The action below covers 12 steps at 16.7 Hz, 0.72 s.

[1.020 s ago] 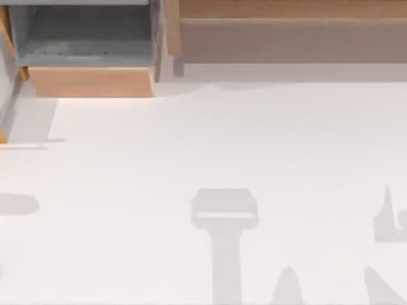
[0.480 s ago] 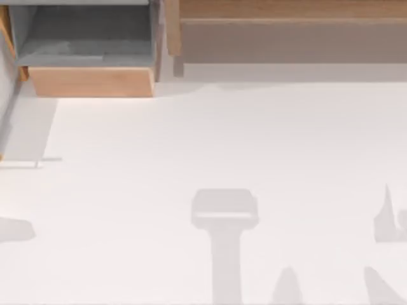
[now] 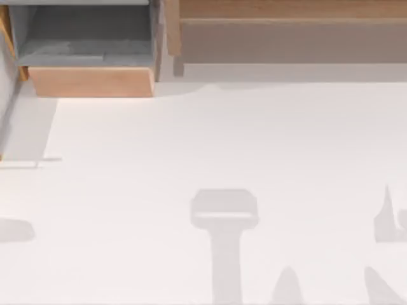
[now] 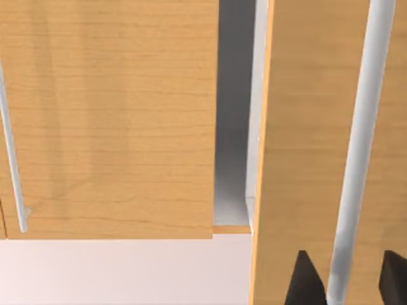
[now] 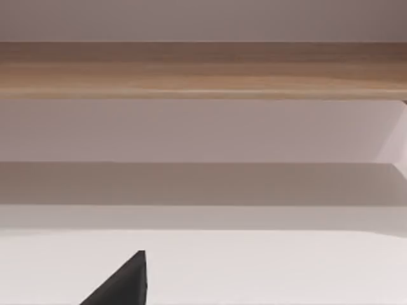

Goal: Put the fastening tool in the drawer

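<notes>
The drawer [image 3: 92, 81] stands pulled out at the table's back left, its grey inside showing behind a plain tan front panel. The fastening tool is out of view. In the left wrist view my left gripper [image 4: 343, 283] straddles a slim silver handle bar [image 4: 359, 146] on a wooden panel [image 4: 305, 127]. Its black fingertips [image 4: 305, 286] stand open on either side of the bar, with a gap on each side. One black fingertip [image 5: 124, 283] of my right gripper shows in the right wrist view, facing the long shelf unit [image 5: 203, 70].
The long wooden shelf unit [image 3: 292, 35] runs along the back right. A second wooden panel [image 4: 108, 121] with its own silver handle [image 4: 13, 159] hangs beside the gripped one, with a grey gap between them. Arm shadows lie across the white table [image 3: 191, 140].
Between one second and half a second ago, the thin handle line and the shadow at the top view's left edge shifted toward the table's front. Nothing has moved since.
</notes>
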Each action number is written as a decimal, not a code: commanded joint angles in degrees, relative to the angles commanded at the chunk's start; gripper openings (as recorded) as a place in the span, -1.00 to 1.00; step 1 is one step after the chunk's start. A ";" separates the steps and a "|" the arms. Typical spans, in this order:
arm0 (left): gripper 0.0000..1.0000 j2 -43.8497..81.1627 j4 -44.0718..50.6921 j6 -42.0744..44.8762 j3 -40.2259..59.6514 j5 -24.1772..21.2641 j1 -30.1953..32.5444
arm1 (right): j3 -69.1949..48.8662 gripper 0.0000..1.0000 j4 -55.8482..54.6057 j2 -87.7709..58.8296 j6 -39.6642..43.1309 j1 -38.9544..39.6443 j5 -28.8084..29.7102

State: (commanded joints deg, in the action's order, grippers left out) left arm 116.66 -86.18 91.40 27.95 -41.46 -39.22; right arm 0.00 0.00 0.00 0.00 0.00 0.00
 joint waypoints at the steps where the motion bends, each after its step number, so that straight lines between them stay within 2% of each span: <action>1: 0.21 0.00 0.00 0.00 0.00 0.00 0.00 | 0.00 1.00 0.00 0.00 0.00 0.00 0.00; 6: 0.96 0.00 0.00 0.00 0.00 0.00 0.00 | 0.00 1.00 0.00 0.00 0.00 0.00 0.00; 12: 1.00 0.00 0.00 0.00 0.00 0.00 0.00 | 0.00 1.00 0.00 0.00 0.00 0.00 0.00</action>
State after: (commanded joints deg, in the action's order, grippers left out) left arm 116.66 -86.18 91.40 27.95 -41.46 -39.22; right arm 0.00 0.00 0.00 0.00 0.00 0.00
